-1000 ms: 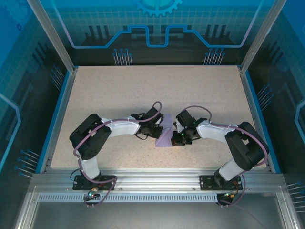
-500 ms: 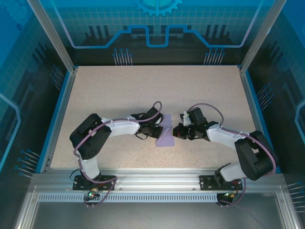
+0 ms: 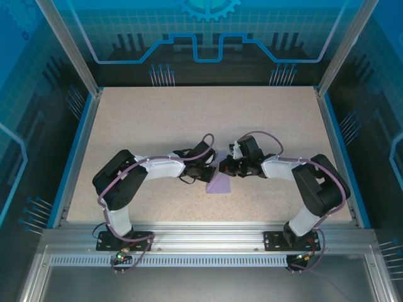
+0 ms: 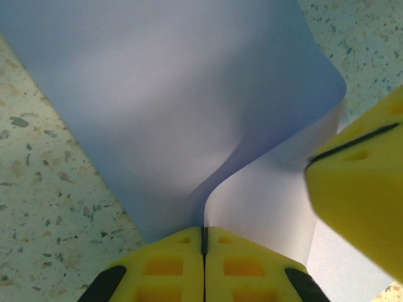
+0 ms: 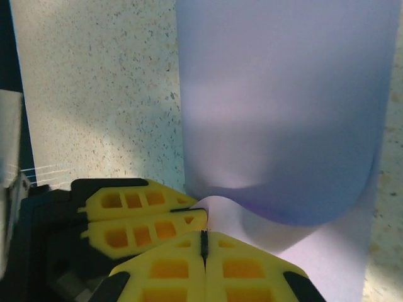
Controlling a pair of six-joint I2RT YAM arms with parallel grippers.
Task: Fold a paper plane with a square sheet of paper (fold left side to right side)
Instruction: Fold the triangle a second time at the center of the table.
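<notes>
Sheet position: the square sheet of paper [image 3: 220, 183] lies mid-bench, between the two arms. Its near part is flat on the speckled bench [image 3: 157, 126], and its far edge is lifted and curled over.

Left tool [image 4: 203, 250]: yellow fingers are pressed together, with the sheet's edge running down into the seam between them. It is pinching the paper.

Right tool [image 5: 203, 250]: its fingers are likewise shut. The curl of the sheet meets their seam, but it holds no paper and is moving over the sheet just beside the left tool. The two tools sit nearly touching.

Handling notes (judgement):
- Very light, thin and limp. It bows into an S-curve under its own weight and takes no load.
- Smooth, so it is likely to slide on the bench unless held down.
- Creases and tears easily, and any stray kink will spoil the fold line.
- Best hold is a shallow pinch at an edge or corner, kept low, with the free part left resting on the bench.
- The fold looks underway but is not yet laid flat or creased.
</notes>
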